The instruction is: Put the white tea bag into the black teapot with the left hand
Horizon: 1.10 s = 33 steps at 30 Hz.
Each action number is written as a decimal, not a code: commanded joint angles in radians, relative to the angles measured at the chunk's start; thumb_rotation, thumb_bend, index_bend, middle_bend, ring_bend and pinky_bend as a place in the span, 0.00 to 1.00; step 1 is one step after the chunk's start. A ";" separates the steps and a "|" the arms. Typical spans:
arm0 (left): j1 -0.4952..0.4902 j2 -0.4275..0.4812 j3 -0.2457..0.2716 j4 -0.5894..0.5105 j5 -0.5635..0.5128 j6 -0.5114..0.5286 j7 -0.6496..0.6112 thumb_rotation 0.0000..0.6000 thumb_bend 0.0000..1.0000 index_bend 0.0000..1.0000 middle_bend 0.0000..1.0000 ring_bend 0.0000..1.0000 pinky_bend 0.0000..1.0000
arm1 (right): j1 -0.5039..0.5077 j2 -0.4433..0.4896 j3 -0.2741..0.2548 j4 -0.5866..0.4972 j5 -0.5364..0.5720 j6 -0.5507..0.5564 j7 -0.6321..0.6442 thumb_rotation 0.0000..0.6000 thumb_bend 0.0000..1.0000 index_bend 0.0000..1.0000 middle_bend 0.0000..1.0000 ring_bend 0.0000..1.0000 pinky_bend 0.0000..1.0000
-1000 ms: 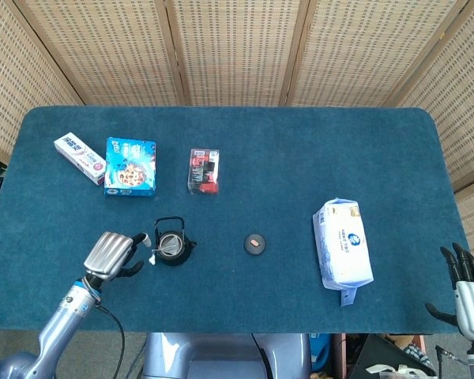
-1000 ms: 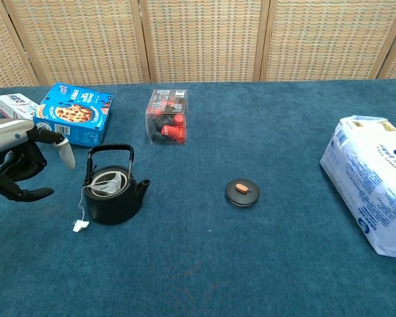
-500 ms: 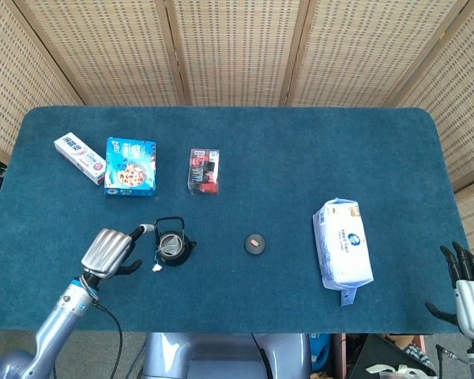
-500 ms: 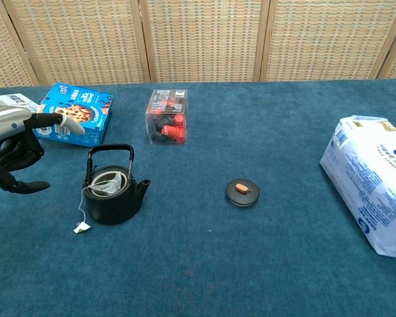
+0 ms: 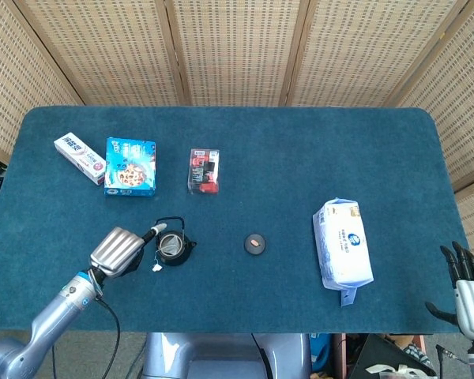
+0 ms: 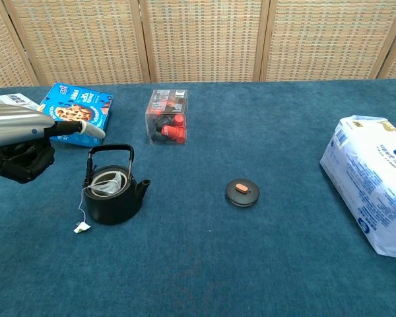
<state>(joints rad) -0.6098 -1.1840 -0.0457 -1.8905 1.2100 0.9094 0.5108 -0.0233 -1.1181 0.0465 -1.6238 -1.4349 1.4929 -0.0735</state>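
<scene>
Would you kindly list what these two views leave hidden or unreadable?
- Left hand: chest view's left edge cuts it off; its palm is in shadow.
- Right hand: head view's corner crops it; absent from the chest view.
- Toothpaste box: mostly behind the left hand.
- White bag: print too small.

Most of the clutter is packed toward the left end of the blue felt-covered table (image 5: 300, 150). The small black cast-iron teapot (image 6: 112, 195) is flanked closely by the left hand (image 6: 23, 142), whose one extended finger reaches over the upright handle, so the way in from the left edge is blocked. Behind the pot, toward the far edge, a blue cookie box (image 6: 74, 113) and a clear plastic case with red and black pieces (image 6: 167, 117) are parked. Open felt is left between the pot and the round black lid (image 6: 242, 192), and more between that lid and the white plastic-wrapped pack (image 6: 373, 187) near the right edge.
</scene>
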 commanded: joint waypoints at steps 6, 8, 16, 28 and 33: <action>-0.089 0.017 0.012 -0.045 -0.120 -0.106 0.054 1.00 1.00 0.07 0.87 0.77 0.73 | -0.004 0.000 -0.002 0.004 -0.001 0.005 0.008 1.00 0.16 0.00 0.01 0.00 0.03; -0.112 0.011 0.019 -0.041 -0.152 -0.132 0.065 1.00 1.00 0.07 0.87 0.77 0.73 | -0.005 -0.001 -0.003 0.006 0.000 0.004 0.010 1.00 0.16 0.00 0.01 0.00 0.03; -0.160 0.000 0.048 -0.047 -0.236 -0.148 0.100 1.00 1.00 0.07 0.87 0.77 0.73 | -0.006 -0.001 -0.003 0.010 0.002 0.002 0.016 1.00 0.16 0.00 0.01 0.00 0.03; -0.222 -0.013 0.096 -0.050 -0.342 -0.131 0.136 1.00 1.00 0.07 0.87 0.77 0.73 | -0.006 -0.003 -0.003 0.017 0.002 0.000 0.026 1.00 0.16 0.00 0.01 0.00 0.03; -0.247 -0.027 0.109 -0.040 -0.386 -0.126 0.147 1.00 1.00 0.07 0.87 0.77 0.73 | -0.008 -0.004 -0.003 0.019 0.003 0.000 0.028 1.00 0.16 0.00 0.01 0.00 0.03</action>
<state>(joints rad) -0.8509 -1.2066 0.0594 -1.9330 0.8304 0.7810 0.6544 -0.0308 -1.1221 0.0433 -1.6047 -1.4315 1.4927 -0.0453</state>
